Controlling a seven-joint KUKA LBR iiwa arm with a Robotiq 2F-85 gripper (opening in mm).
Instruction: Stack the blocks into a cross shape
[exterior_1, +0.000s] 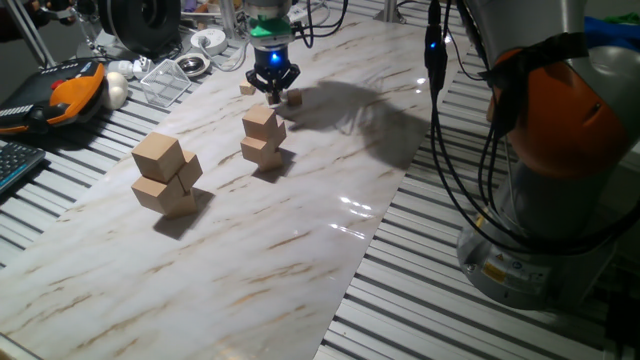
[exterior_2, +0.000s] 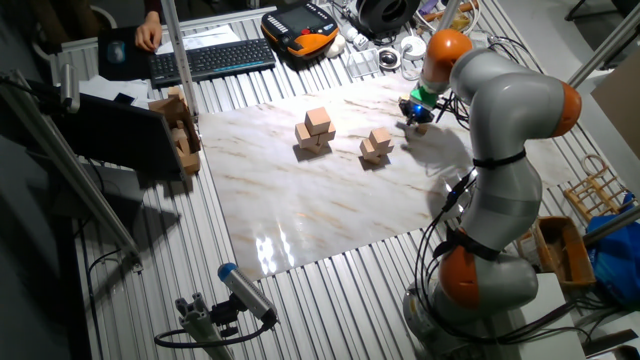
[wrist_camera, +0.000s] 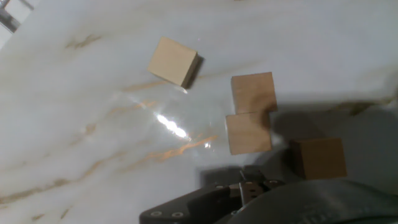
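Four small blocks show in the hand view: one (wrist_camera: 173, 61) alone at 11 o'clock, two touching near centre (wrist_camera: 253, 92) (wrist_camera: 248, 133), and a fourth (wrist_camera: 318, 157) in shadow at 4 o'clock. Gripper (exterior_1: 272, 88) hangs just above them at the far end of the marble table (exterior_1: 330, 190) (fingers shut, not holding anything). Medium stack (exterior_1: 263, 137) and large stack (exterior_1: 167, 174) sit nearer.

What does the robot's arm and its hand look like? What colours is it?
The arm is big and rounded, silver-grey with orange rings at its joints. Black cables hang beside it. The hand is small and black with two fingers, and a green and blue light glows just above it.
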